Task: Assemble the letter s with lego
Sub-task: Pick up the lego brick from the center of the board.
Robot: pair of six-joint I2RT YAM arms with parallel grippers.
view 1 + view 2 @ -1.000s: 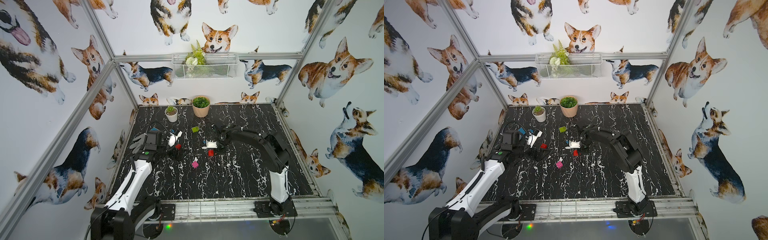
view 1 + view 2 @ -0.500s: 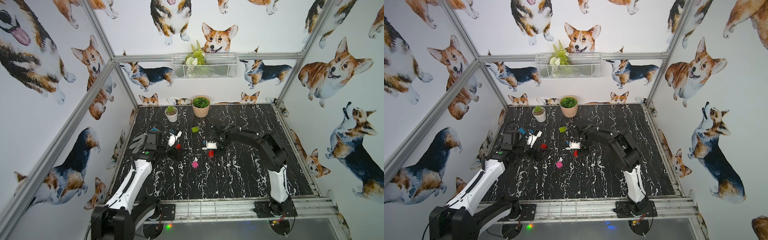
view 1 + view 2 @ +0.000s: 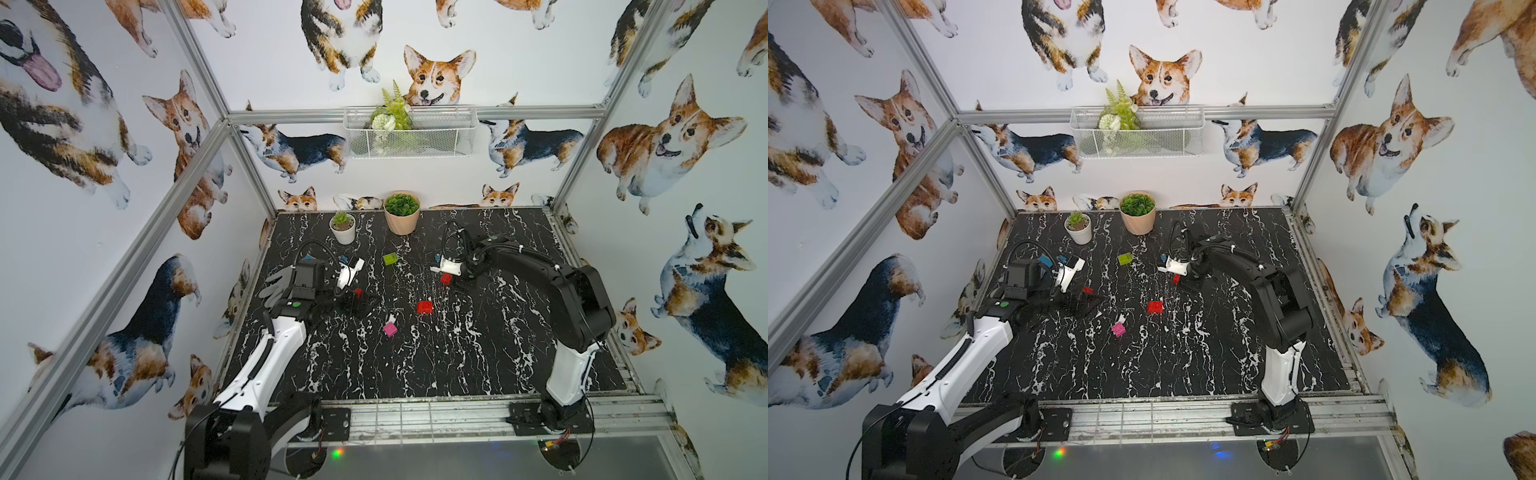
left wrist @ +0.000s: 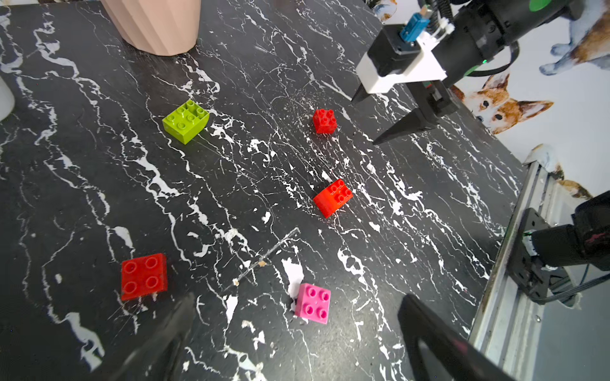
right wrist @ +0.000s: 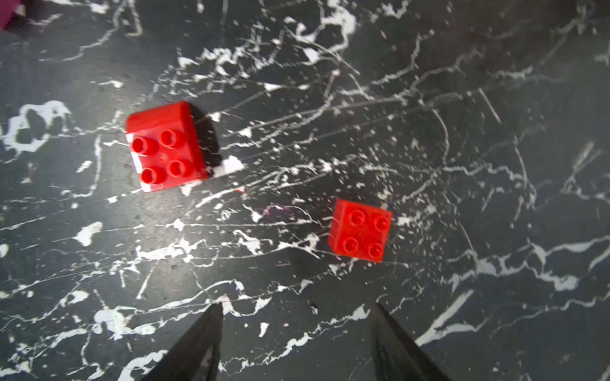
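Observation:
Five lego bricks lie apart on the black marble table [image 3: 478, 357], none of them joined. The lime green one [image 3: 390, 259] is farthest back and the pink one [image 3: 390, 329] is nearest the front. One red brick [image 3: 424, 307] sits mid-table. A second red brick [image 5: 361, 229] lies just ahead of my right gripper [image 5: 297, 306], which is open and empty. The third red brick [image 4: 143, 276] lies just outside one finger of my left gripper [image 4: 297, 300], which stands wide open and empty. The pink brick [image 4: 313, 303] rests on the table ahead of its fingers.
A white plant pot [image 3: 343, 235] and a larger tan plant pot [image 3: 401, 220] stand at the back of the table. A wire basket [image 3: 409, 133] hangs on the back wall. Metal frame rails run along the table's sides and front.
My right gripper has opened and drawn back toward the far right, away from the mid-table red brick. Another red brick now shows beside it. The left arm has not moved.

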